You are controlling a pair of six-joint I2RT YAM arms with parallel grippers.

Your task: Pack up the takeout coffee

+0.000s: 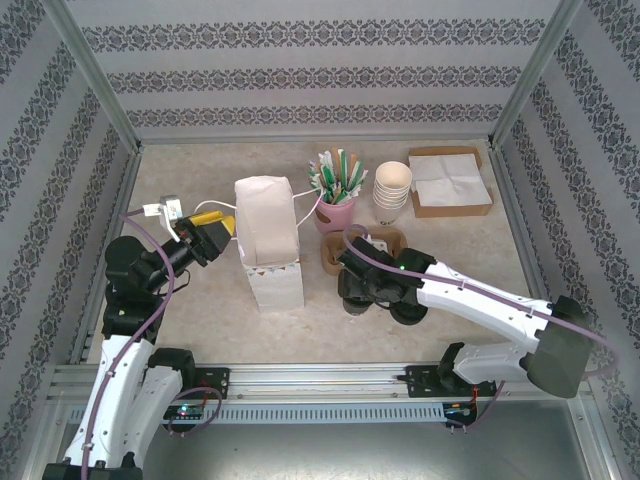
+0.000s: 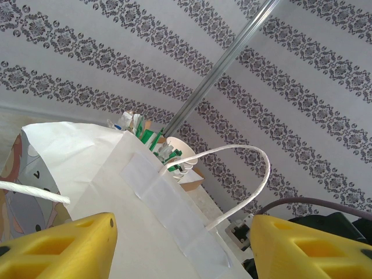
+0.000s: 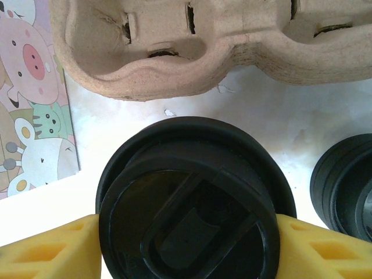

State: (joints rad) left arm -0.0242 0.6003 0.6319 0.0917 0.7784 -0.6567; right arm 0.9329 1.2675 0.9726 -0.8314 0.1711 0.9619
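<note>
1. your right gripper pinches the coffee cup between its fingers, ready to lift; the cardboard carrier sits just ahead.
2. your left gripper stands spread against the paper bag, likely steadying it.

Beige bench. White paper bag upright left of centre. Pulp cup carrier mid-bench, takeout coffee and black lids just nearside of it. Pink straw cup and cream cup stack behind. Napkin box at far right corner.
</note>
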